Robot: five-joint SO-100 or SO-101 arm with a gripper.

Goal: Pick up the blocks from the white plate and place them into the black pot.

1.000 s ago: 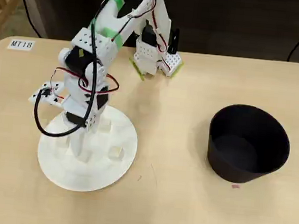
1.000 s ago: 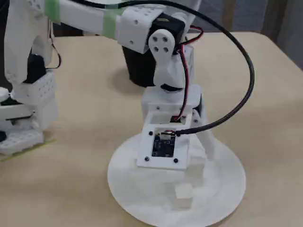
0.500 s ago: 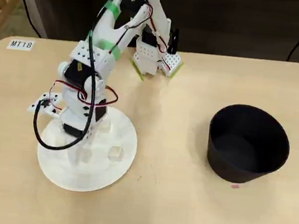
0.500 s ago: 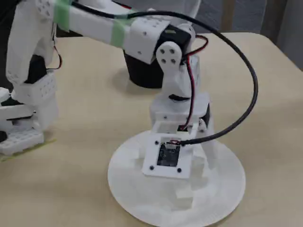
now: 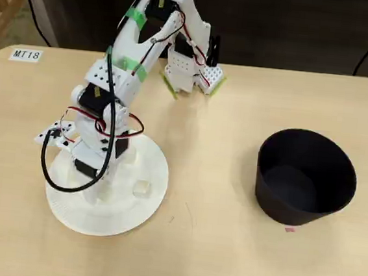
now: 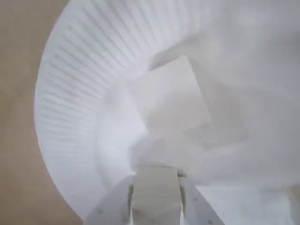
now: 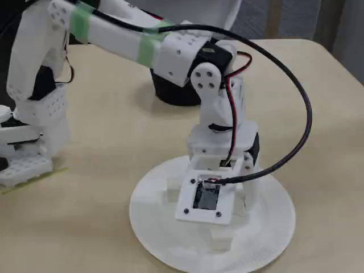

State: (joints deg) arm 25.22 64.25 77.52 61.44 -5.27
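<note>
Arm folded steeply down over the white plate (image 5: 143, 213), wrist pointing at its surface.
In the wrist view the gripper (image 6: 156, 206) sits at 6 o'clock, fingers hugging a pale block (image 6: 156, 194); another block (image 6: 169, 96) lies ahead. A loose block (image 5: 141, 187) rests at the plate's 3 o'clock; the black pot (image 5: 305, 178) stands well apart.
</note>
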